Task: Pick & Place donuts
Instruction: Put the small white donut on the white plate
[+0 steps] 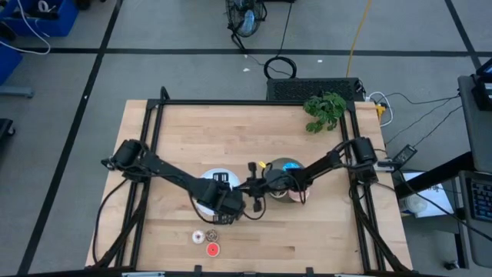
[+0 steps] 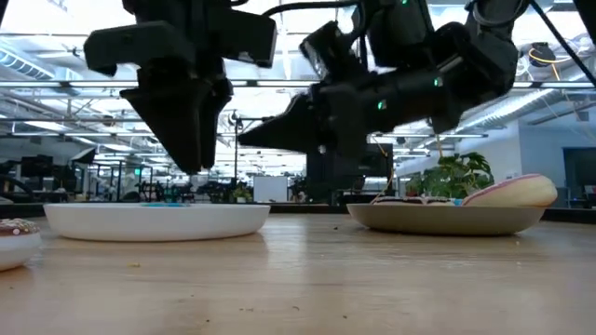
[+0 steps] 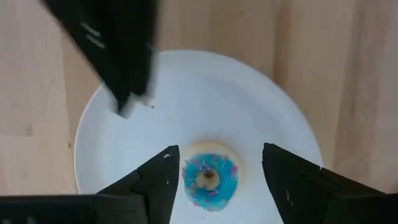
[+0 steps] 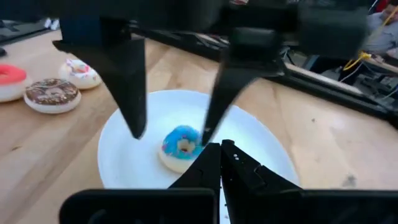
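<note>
A blue sprinkled donut (image 3: 209,181) lies flat on the round white plate (image 3: 249,106). My left gripper (image 3: 217,168) hangs open above it, pointing down, one finger on each side and clear of the donut. My right gripper (image 4: 221,163) is shut and reaches level from the table's right toward the same plate, its tips short of the donut (image 4: 180,146). A pink donut (image 2: 510,191) rests on the grey-green plate (image 2: 447,220). A white sprinkled donut (image 4: 81,72), a brown donut (image 4: 53,93) and a red donut (image 4: 9,79) lie on the table near its near edge.
The white plate (image 1: 207,178) and the grey-green plate (image 1: 290,166) sit side by side at the table's middle, both arms crossing above them. A green plant (image 1: 324,109) stands at the far right corner. Bare wood stretches to the left, far and near right.
</note>
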Available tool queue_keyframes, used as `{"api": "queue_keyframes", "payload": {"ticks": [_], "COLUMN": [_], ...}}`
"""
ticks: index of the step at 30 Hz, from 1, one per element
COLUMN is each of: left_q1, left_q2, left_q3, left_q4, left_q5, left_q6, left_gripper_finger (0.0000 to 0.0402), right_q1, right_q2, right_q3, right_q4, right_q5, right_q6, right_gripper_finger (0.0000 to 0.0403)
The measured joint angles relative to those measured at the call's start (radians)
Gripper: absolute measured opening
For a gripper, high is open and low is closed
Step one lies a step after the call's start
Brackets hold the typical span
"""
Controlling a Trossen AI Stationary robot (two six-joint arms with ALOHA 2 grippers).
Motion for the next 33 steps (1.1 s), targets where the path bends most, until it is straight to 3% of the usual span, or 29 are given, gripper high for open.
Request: {"api": "queue_keyframes", "payload": {"ticks": [5, 10, 15, 20, 25, 33], "left_q1": [-0.040, -0.111, -0.197, -0.290, -0.361, -0.467], "left_q2": [-0.033, -0.123, -0.241, -0.283, -0.231, -0.015], "left_q3": [0.074, 0.142, 0.124, 0.119, 0.119, 0.117], "left_q4": [-0.051, -0.191, -0.195, -0.196, -0.184, -0.166], "left_q5": [-0.001, -0.057, -0.062, -0.083, -0.108, 0.102], "left_q6": [-0.015, -0.140, -0.298, -0.437, -0.582, -0.609], "left_gripper_finger": [0.0230, 0.0230, 0.0230, 0.0230, 0.0230, 0.0230], "right_q1": [0.019, 0.066, 0.121, 0.157, 0.160, 0.160], "right_q2": [-0.166, -0.472, -0.796, -1.057, -1.258, -1.390], "right_q3": [-0.090, -0.266, -0.466, -0.649, -0.740, -0.787], "right_q4": [-0.088, -0.151, -0.191, -0.207, -0.189, -0.240], "right_q5": [-0.002, -0.004, -0.004, -0.001, 0.001, 0.000], "right_q6": [-0.031, -0.029, 0.027, 0.043, 0.052, 0.075], "right_gripper_finger": [0.0000, 0.0000, 0.0000, 0.0000, 0.0000, 0.0000]}}
